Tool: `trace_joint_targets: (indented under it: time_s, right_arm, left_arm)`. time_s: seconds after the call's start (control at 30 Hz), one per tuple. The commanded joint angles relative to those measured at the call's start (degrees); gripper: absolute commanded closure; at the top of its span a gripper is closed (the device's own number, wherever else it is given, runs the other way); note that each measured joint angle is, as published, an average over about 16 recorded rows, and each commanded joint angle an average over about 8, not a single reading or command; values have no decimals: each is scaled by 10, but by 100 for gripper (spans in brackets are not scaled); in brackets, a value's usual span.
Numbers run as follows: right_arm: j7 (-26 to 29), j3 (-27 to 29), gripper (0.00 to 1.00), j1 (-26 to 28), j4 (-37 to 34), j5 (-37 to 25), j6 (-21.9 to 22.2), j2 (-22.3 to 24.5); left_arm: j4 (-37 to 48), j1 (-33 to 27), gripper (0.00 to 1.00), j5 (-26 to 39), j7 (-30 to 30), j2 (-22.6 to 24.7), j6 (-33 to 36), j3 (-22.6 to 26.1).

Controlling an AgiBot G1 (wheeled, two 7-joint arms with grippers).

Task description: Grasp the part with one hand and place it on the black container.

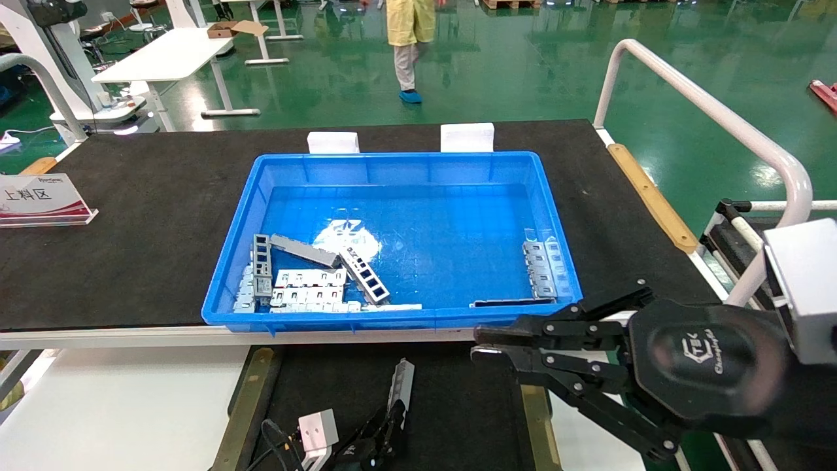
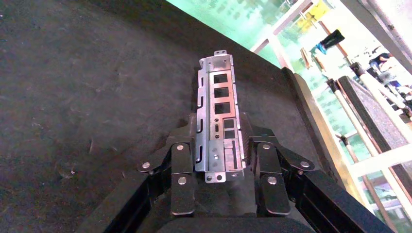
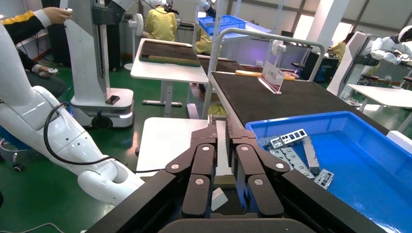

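The part (image 2: 218, 102), a narrow silver channel with rectangular cut-outs, sticks out forward from my left gripper (image 2: 218, 127), which is shut on its near end. In the head view the part (image 1: 401, 383) and the left gripper (image 1: 391, 418) are low over the black container (image 1: 458, 405), a matte textured panel (image 2: 97, 97) with brass strips along its sides. I cannot tell whether the part touches the panel. My right gripper (image 1: 476, 345) hovers by the blue bin's front right corner, above the container's right edge, shut with only a thin slit and nothing in it (image 3: 221, 128).
The blue bin (image 1: 392, 157) sits behind the container on the big black tabletop, with several more metal pieces at its front left (image 1: 307, 288) and right (image 1: 543, 268). A white rail (image 1: 719, 118) runs on the right. A sign (image 1: 39, 196) stands far left.
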Motion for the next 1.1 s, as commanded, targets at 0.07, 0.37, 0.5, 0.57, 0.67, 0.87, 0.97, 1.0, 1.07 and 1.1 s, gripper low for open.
trace_joint_targets:
  time_s: [0.07, 0.37, 0.5, 0.57, 0.67, 0.87, 0.97, 1.0, 1.07, 1.1]
  right_arm:
    - [0, 0, 0, 0, 0, 0, 0, 0]
    - [0, 0, 0, 0, 0, 0, 0, 0]
    - [0, 0, 0, 0, 0, 0, 0, 0]
    - [0, 0, 0, 0, 0, 0, 0, 0]
    - [0, 0, 0, 0, 0, 0, 0, 0]
    - [0, 0, 0, 0, 0, 0, 0, 0]
    - [0, 0, 0, 0, 0, 0, 0, 0]
    - [0, 0, 0, 0, 0, 0, 0, 0]
    - [0, 0, 0, 0, 0, 0, 0, 0]
    - [0, 0, 0, 0, 0, 0, 0, 0]
  left_arm:
    - [3, -3, 0, -29, 14, 0, 5, 13]
    - [4, -5, 0, -103, 65, -2, 31, 46]
    - [2, 0, 0, -127, 100, -4, 56, 53]
    - [1, 5, 0, -139, 122, -4, 75, 51]
    - [-2, 16, 0, -159, 165, -4, 105, 46]
    - [-33, 36, 0, -198, 238, -8, 120, 48]
    - [-57, 41, 0, -210, 255, -13, 105, 54]
    - [-65, 43, 0, -213, 259, -14, 100, 56]
    - [-81, 46, 0, -218, 266, -18, 90, 58]
    - [-90, 47, 0, -219, 269, -19, 85, 59]
